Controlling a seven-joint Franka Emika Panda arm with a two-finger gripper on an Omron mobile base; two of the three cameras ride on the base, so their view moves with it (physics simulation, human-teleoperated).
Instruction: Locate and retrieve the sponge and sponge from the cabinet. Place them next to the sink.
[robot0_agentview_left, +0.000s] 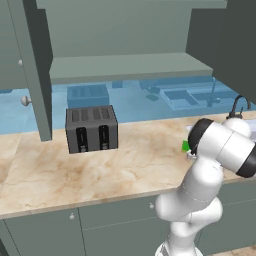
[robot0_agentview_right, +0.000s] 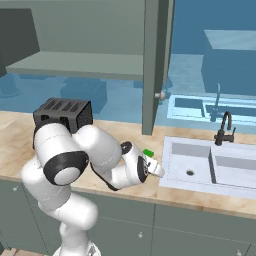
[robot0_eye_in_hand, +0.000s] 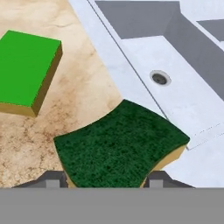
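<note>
At the upper left of the hand view the bright green flat sponge with a yellow edge (robot0_eye_in_hand: 27, 70) already lies on the marbled beige tabletop (robot0_eye_in_hand: 83, 87); lower centre, the claw (robot0_eye_in_hand: 106, 179) grips the dark-green-topped yellow sponge (robot0_eye_in_hand: 120, 146), bowed, over the rim of the pale grey-white rectangular sink (robot0_eye_in_hand: 175, 92); I judge only its release remains.

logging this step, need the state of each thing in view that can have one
gripper: shut on dark-top sponge
dark-top sponge: held, bent, over the sink's edge
green sponge: lying flat on the counter beside the sink
cabinet door: open
cabinet shelf: bare
sink: nothing in the basin, faucet not running
toaster: slots bare
</note>
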